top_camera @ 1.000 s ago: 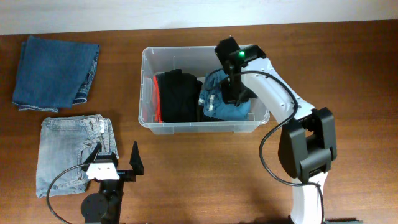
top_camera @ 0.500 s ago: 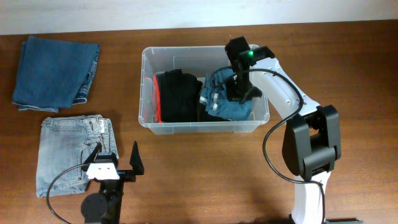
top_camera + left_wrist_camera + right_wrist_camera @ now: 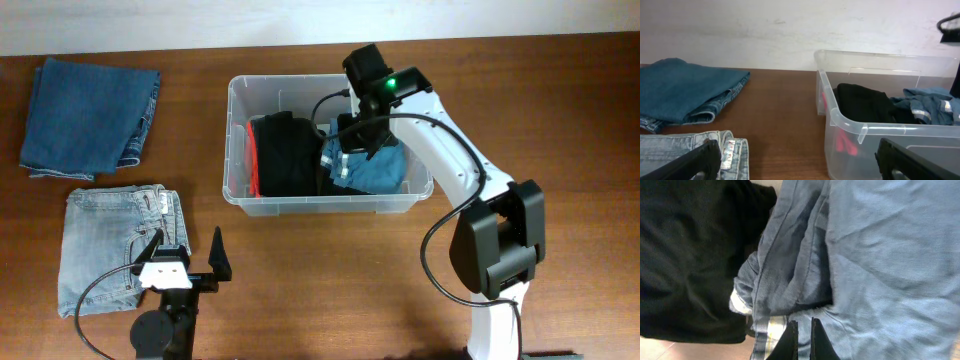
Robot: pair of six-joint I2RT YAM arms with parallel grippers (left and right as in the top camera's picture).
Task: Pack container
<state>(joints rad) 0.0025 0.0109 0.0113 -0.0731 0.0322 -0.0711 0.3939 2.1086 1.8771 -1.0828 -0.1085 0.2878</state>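
The container [image 3: 232,140] is a clear plastic bin at the table's middle back, also seen on the right of the left wrist view [image 3: 845,120]. Inside lie a folded black garment [image 3: 285,155], something red [image 3: 250,150] against the left wall, and a crumpled blue garment [image 3: 378,172]. My right gripper [image 3: 358,140] reaches down into the bin over the blue garment [image 3: 880,255], shut, its tips [image 3: 802,325] just above the cloth with nothing between them. My left gripper [image 3: 188,255] rests near the front left, wide open and empty, beside light jeans.
Folded dark blue jeans [image 3: 90,115] lie at the back left. Folded light-wash jeans [image 3: 110,245] lie at the front left, right beside my left gripper [image 3: 800,160]. Bare brown table [image 3: 330,280] spans the front and right.
My right arm has swung left and toward the back inside the bin, staying shut. The blue garment has shifted slightly. The left arm has not moved.
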